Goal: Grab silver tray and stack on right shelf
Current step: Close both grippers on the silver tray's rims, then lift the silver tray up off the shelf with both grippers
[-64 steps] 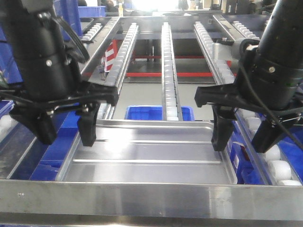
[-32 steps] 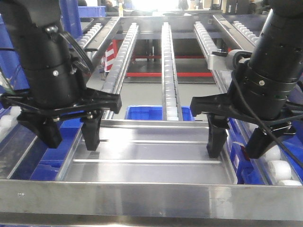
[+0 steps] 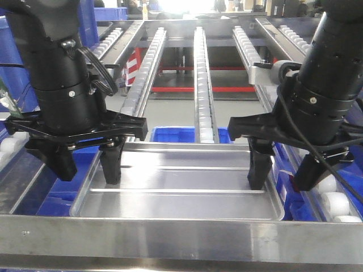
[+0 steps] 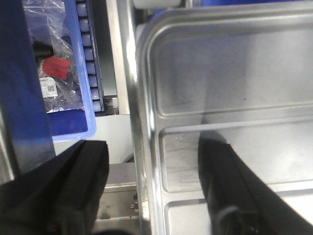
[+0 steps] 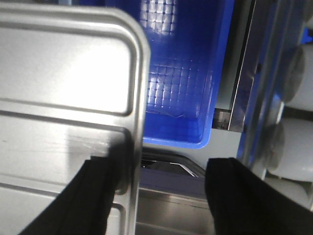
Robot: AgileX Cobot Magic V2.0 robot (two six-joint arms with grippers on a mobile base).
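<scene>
Astride silver tray (image 3: 181, 198) rims, left end effector (image 3: 85, 165), right end effector (image 3: 283, 171): wide, likely empty.

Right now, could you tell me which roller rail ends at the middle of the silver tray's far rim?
The centre rail; the left rail and right rail slant toward the ends of the silver tray.

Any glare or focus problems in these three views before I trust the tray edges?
Front view: backlight blows out the top centre, bright patch on the silver tray floor. Left wrist: left hand is soft and dark, tray rim readable. Right wrist: strong glare on the tray, right hand blurred.
</scene>
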